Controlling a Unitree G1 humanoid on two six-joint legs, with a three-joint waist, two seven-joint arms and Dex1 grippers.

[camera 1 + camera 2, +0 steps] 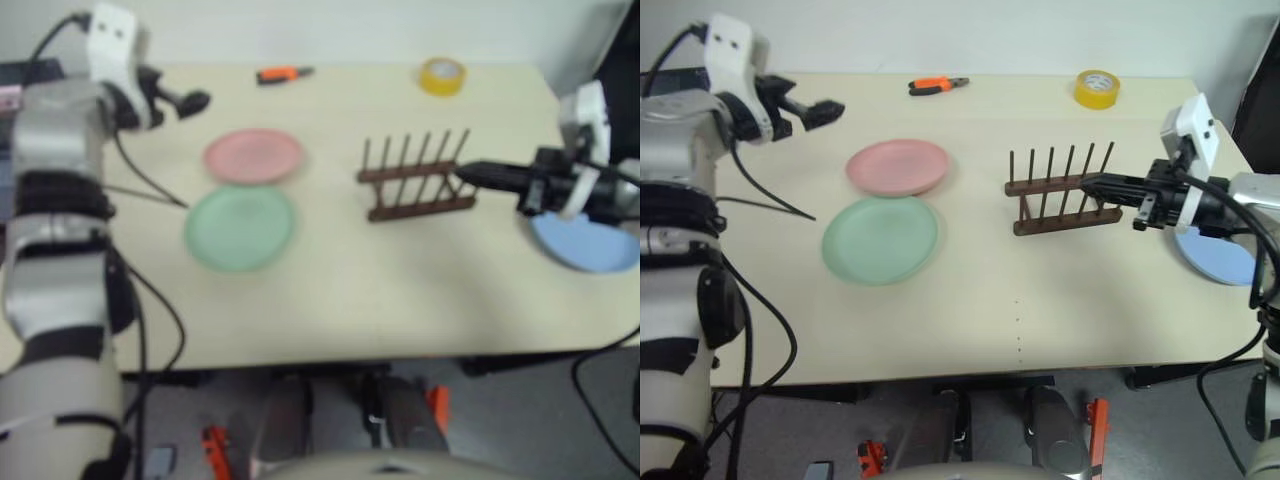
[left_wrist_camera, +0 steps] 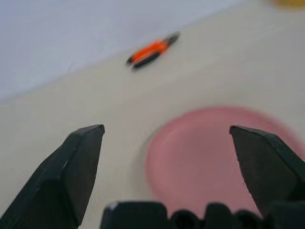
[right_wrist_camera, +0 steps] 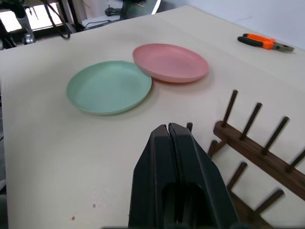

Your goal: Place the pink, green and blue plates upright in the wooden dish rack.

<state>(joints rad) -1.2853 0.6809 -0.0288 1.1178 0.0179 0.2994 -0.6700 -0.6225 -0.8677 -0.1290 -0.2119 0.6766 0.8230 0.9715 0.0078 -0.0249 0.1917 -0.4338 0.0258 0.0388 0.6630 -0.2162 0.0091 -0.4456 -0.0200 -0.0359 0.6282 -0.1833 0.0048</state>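
My left gripper [image 1: 830, 108] is hovering wide open at 10 o'clock of the pink plate [image 1: 898, 166]. My right gripper [image 1: 1090, 184] is pointing, fingers pressed together and empty, at the wooden dish rack [image 1: 1060, 200].

Three plates [image 1: 898, 166], one rack [image 1: 1062, 190]

A beige table [image 1: 1060, 300] carries pink plate [image 1: 898, 166], green plate [image 1: 880, 240], blue plate [image 1: 1218, 258], rack [image 1: 1060, 205], tape roll [image 1: 1097, 88] and pliers [image 1: 938, 85].

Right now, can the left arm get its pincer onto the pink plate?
Probably yes. The left pincer is open and empty, raised beyond the pink plate toward the table's left rear. Nothing lies between them, and the plate lies flat with its far rim exposed; only its near edge overlaps the green plate.
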